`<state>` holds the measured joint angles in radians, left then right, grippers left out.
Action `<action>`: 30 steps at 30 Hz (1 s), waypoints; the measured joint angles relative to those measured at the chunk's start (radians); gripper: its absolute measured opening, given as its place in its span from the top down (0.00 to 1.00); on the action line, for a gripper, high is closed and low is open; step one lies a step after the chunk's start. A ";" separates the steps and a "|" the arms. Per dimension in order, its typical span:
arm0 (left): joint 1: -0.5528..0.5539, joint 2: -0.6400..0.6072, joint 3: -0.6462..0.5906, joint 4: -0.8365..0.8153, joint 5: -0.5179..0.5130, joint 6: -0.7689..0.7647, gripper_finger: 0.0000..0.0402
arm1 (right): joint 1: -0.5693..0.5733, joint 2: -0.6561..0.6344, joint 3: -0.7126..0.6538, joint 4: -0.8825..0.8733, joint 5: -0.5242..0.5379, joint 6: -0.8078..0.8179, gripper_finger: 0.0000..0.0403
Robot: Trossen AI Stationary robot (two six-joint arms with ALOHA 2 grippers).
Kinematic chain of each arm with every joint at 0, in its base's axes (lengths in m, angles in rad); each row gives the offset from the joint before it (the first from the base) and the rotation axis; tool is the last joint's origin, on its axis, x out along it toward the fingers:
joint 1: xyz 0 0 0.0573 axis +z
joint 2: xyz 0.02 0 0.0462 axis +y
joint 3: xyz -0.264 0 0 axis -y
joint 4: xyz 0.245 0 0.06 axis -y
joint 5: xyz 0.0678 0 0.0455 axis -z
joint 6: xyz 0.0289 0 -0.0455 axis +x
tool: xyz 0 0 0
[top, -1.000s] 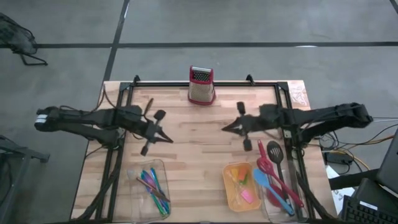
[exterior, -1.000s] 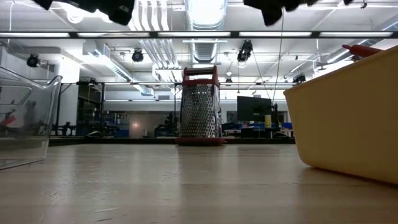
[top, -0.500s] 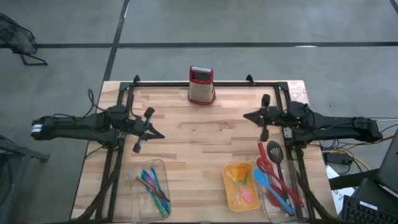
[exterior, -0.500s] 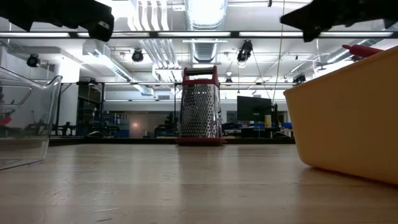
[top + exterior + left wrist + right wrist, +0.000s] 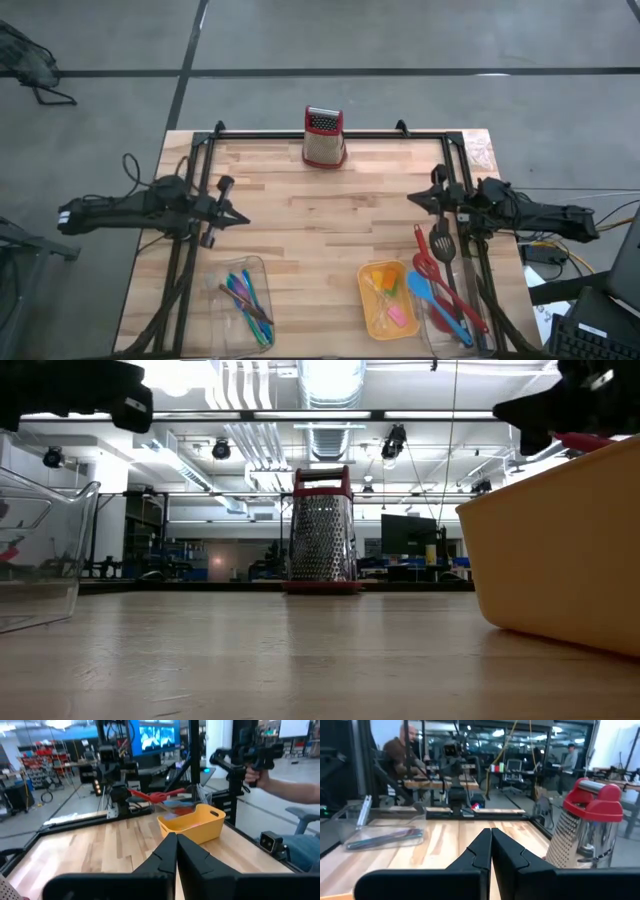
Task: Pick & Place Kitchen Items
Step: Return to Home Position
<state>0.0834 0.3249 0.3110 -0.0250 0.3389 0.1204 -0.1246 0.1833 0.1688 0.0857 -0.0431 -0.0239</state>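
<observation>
My left gripper (image 5: 245, 221) is shut and empty above the table's left part; its shut fingers show in the left wrist view (image 5: 176, 847). My right gripper (image 5: 412, 199) is shut and empty above the right part, as the right wrist view (image 5: 491, 842) also shows. Purple, green and blue sticks (image 5: 246, 299) lie in a clear tray (image 5: 225, 272) at the near left. Small orange, yellow, green and pink pieces (image 5: 390, 296) lie in a yellow tray (image 5: 366, 300). Red, blue and black spoons and spatulas (image 5: 445, 280) lie in a clear tray at the near right.
A metal box grater with a red top (image 5: 323, 137) stands at the middle of the far edge. A black frame rail (image 5: 330, 133) runs around the table top. People show in the room beyond the table (image 5: 402, 745), and an arm (image 5: 295, 790) shows beside it.
Both arms have drawn back from the table's middle. My left gripper has gone toward the left edge and my right gripper toward the right edge. Both stay shut and empty. Nothing on the table has moved.
</observation>
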 joint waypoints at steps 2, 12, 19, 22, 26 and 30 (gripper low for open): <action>0.000 -0.026 -0.023 0.005 0.000 -0.001 0.97 | 0.000 -0.046 -0.025 0.001 -0.009 -0.001 0.98; 0.001 -0.159 -0.123 0.015 -0.023 -0.010 0.99 | 0.000 -0.184 -0.146 -0.001 -0.020 0.002 0.98; 0.001 -0.251 -0.203 0.010 -0.058 -0.016 0.96 | 0.000 -0.176 -0.160 -0.015 -0.038 0.001 0.98; 0.001 -0.289 -0.241 0.009 -0.060 -0.026 0.98 | 0.000 -0.180 -0.160 -0.019 -0.038 0.000 0.98; 0.002 -0.325 -0.285 0.027 -0.109 -0.032 0.99 | 0.000 -0.182 -0.160 -0.028 -0.038 0.015 0.98; 0.002 -0.320 -0.297 0.059 -0.120 -0.025 0.96 | 0.000 -0.182 -0.160 -0.027 -0.037 0.007 0.98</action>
<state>0.0853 0.0045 0.0137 0.0340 0.2192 0.0952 -0.1246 0.0009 0.0086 0.0582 -0.0801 -0.0173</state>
